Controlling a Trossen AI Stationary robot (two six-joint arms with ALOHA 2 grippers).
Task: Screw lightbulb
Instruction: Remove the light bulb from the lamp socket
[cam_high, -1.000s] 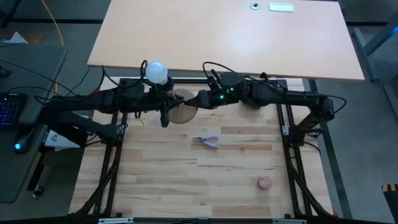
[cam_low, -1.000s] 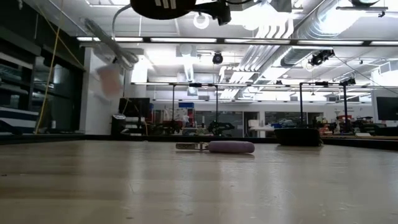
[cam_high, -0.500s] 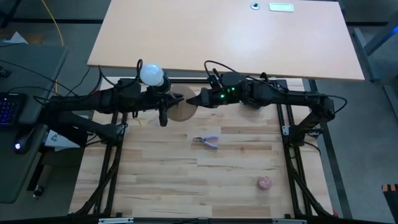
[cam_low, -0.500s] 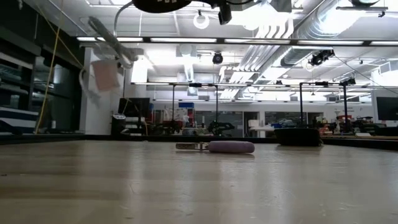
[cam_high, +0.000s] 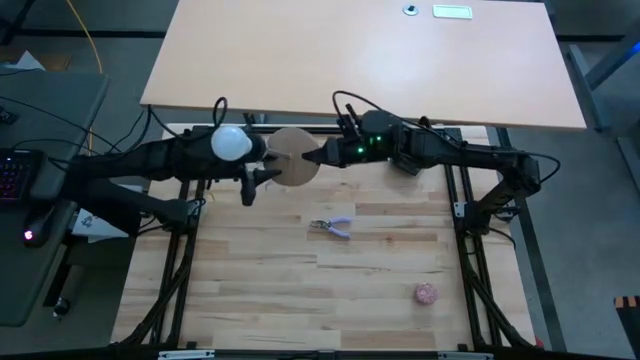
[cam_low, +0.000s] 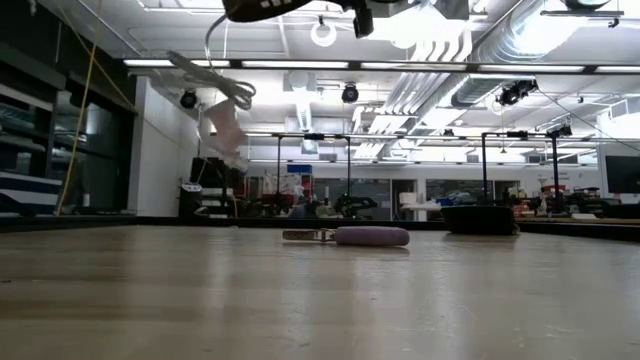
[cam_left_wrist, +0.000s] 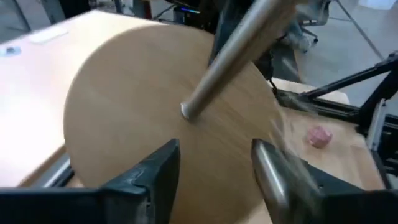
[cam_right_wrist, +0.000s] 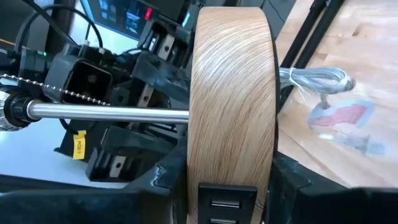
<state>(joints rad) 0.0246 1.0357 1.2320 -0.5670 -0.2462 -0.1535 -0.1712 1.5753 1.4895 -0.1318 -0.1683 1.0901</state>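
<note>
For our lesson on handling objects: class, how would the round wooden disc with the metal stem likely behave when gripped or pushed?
The wooden disc looks thick and rigid, so probably won't flex between the right gripper's jaws. Its long metal stem likely levers it sideways. Set on edge, it might roll.

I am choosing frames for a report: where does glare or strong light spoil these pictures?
High view: the lightbulb is blown out to plain white. Low view: the ceiling lights glare and the table shows a pale sheen. Left wrist view: a bright highlight runs along the metal stem. Right wrist view: the wooden disc's rim has a pale sheen on its upper part.
</note>
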